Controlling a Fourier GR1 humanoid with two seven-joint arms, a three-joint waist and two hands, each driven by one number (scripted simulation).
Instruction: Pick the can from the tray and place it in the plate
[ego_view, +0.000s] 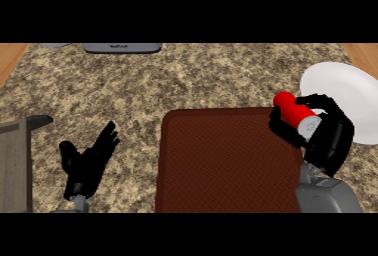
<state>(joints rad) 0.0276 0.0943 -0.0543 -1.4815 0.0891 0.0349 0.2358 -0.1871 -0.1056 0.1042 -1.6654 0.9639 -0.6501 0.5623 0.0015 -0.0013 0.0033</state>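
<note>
At the far left edge, around nine o'clock, a grey slab (15, 165) with a darker raised rim runs down the side of the speckled stone counter (133, 85). Just right of it, toward seven o'clock, the left hand (87, 162) rests open with its fingers spread and pointing up toward one o'clock, the thumb out to the left; it holds nothing and touches nothing that I can see. Up at about eleven o'clock, right at the counter's far edge, sits a flat grey appliance (122, 48) with small lettering I cannot read. In the middle, from the centre down to six o'clock, lies the dark reddish-brown tray (221, 165), a rounded rectangle with a fine woven texture. Along the tray's right edge, near three o'clock, the right hand (328, 135) is curled round the can (297, 114), which is red with a silver lid at its lower end. The can is tilted, its red top pointing to about eleven o'clock, and it sits over the tray's upper right corner, partly past the edge. I cannot tell whether it still touches the tray. Further right, at two o'clock, the white plate (343, 82) lies on the counter, just beside the can and partly behind the hand's fingers. Wooden strips (362, 55) show at both top corners.
</note>
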